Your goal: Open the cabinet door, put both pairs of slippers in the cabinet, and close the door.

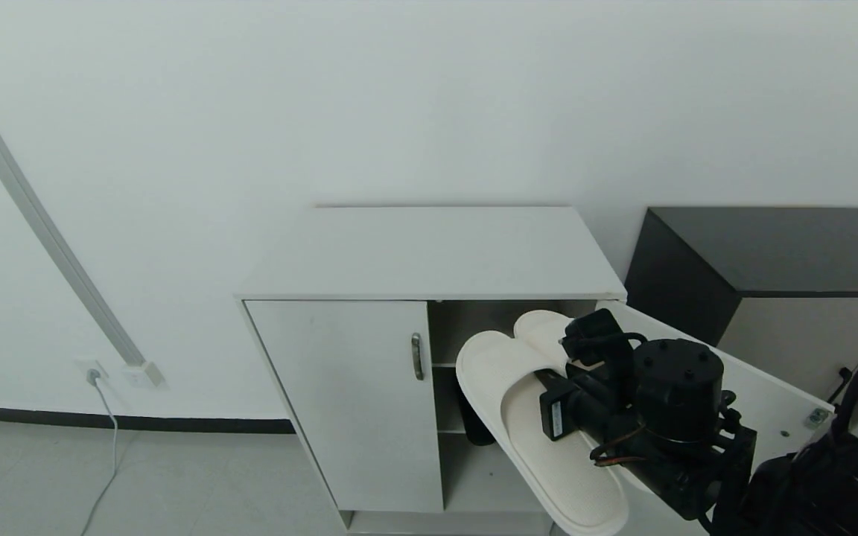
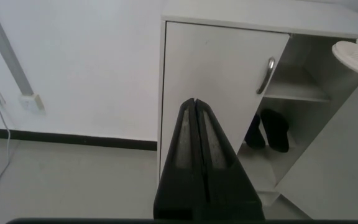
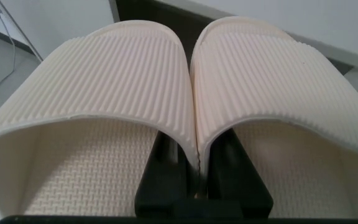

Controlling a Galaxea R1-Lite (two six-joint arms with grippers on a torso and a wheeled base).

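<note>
The closed door (image 1: pixel 347 402) and the cream slippers (image 1: pixel 526 435) hide part of the dark slippers (image 1: pixel 477 426).

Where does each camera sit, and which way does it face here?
Head view: up on the head, looking down at the white cabinet; the right gripper shows, holding the white slippers.
Left wrist view: on the left wrist, facing the cabinet's front past the shut left gripper.
Right wrist view: on the right wrist, looking along its gripper into the slippers.
Shared: head and left wrist views both show the door handle.
</note>
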